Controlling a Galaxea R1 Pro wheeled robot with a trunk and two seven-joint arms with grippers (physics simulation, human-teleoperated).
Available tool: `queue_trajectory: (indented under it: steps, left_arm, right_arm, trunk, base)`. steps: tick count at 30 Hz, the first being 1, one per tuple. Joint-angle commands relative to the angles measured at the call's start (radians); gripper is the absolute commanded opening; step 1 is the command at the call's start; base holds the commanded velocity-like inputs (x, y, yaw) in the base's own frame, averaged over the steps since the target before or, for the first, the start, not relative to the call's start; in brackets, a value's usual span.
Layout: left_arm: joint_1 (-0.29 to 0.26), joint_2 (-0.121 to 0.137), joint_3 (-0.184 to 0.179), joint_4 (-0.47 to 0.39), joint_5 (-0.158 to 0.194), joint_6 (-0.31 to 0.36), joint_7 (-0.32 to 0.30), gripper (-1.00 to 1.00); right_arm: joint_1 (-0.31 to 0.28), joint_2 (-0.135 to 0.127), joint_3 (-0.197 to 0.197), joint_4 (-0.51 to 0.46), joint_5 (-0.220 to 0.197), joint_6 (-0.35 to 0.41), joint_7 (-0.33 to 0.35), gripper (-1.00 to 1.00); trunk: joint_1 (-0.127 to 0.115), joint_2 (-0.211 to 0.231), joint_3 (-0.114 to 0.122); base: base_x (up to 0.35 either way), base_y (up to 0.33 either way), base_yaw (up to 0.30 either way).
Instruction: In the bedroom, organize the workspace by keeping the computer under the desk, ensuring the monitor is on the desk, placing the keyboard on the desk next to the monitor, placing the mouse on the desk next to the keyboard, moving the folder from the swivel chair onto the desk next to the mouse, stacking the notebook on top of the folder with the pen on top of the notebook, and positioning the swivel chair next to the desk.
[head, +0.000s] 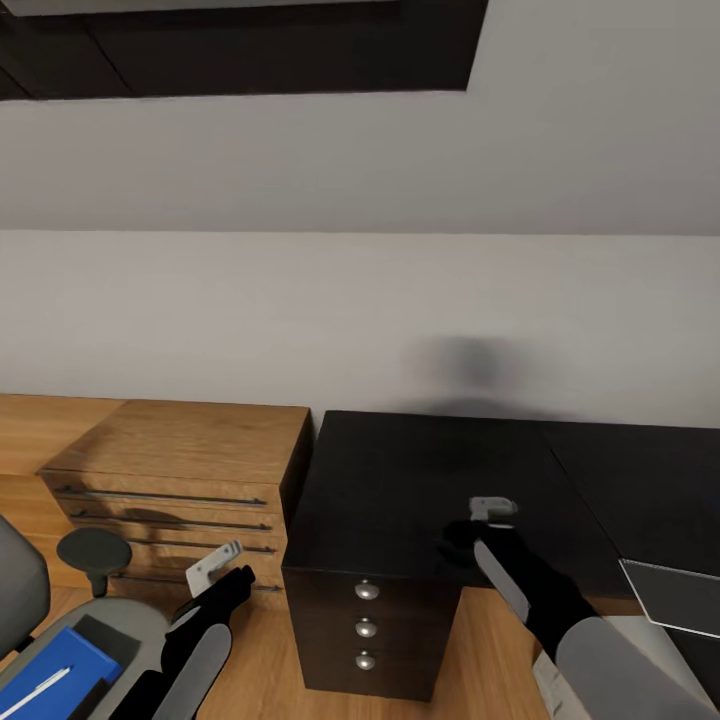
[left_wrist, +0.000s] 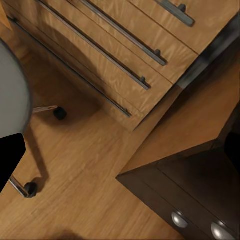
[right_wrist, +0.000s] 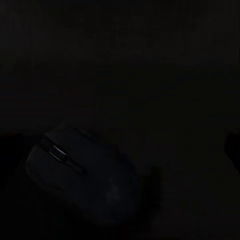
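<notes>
The black mouse (right_wrist: 82, 177) lies on the glossy black desk (head: 400, 480), seen dimly in the right wrist view. My right gripper (head: 462, 540) hovers low over the desk's near part, just above the mouse, open, its fingers apart on either side. The grey swivel chair (head: 130, 620) stands at the lower left, and on its seat is the blue folder (head: 55, 665) with the white pen (head: 38, 690) on it. A dark flat thing (head: 105, 632) at the folder's far edge may be the notebook. My left gripper (head: 238, 580) hangs open and empty beside the chair.
Low oak shelving (head: 190, 450) with bar handles adjoins the desk's left end. The desk's black drawer unit (head: 366, 625) has round silver knobs. A dark panel with a pale edge (head: 670, 598), possibly the keyboard, juts in at the right. Chair castors (left_wrist: 60, 114) rest on the wood floor.
</notes>
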Motion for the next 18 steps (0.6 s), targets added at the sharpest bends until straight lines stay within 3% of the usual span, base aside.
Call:
queue_trajectory:
  steps: [1,6,8,12,13,18]
  left_arm:
    - [-0.001,0.001,-0.003,-0.002,0.003,0.004,0.006,1.0]
    - [-0.001,0.001,-0.004,-0.002,0.001,0.003,0.006,1.0]
    - [-0.001,0.001,-0.003,-0.002,0.0,0.002,0.005,1.0]
    - [-0.001,0.001,-0.003,-0.003,-0.001,0.002,0.007,1.0]
    - [-0.001,0.001,-0.004,-0.006,-0.001,0.002,0.008,1.0]
    - [-0.001,0.0,-0.006,-0.022,-0.001,0.004,0.009,1.0]
  right_arm:
    - [-0.001,-0.002,0.033,-0.001,0.017,0.003,0.008,1.0]
    - [-0.001,-0.012,0.078,-0.001,0.107,0.003,0.105,1.0]
    - [-0.001,-0.022,0.09,-0.001,0.177,0.003,0.199,1.0]
    - [-0.001,-0.029,0.096,0.001,0.275,0.0,0.313,1.0]
    - [-0.001,-0.031,0.098,0.001,0.328,-0.003,0.377,1.0]
    - [-0.001,-0.055,0.099,0.005,0.383,-0.014,0.481,1.0]
  trunk:
    - [0.0,-0.001,-0.001]
    - [0.0,-0.001,-0.001]
    - [0.0,-0.001,-0.001]
    - [0.0,-0.001,-0.001]
    - [0.0,-0.001,-0.001]
    - [0.0,-0.001,-0.001]
  base:
    - [0.004,0.0,0.0]
    - [0.002,0.0,0.0]
    - [0.0,0.0,0.0]
    - [0.0,0.0,0.0]
    - [0.0,0.0,0.0]
    - [0.0,0.0,0.0]
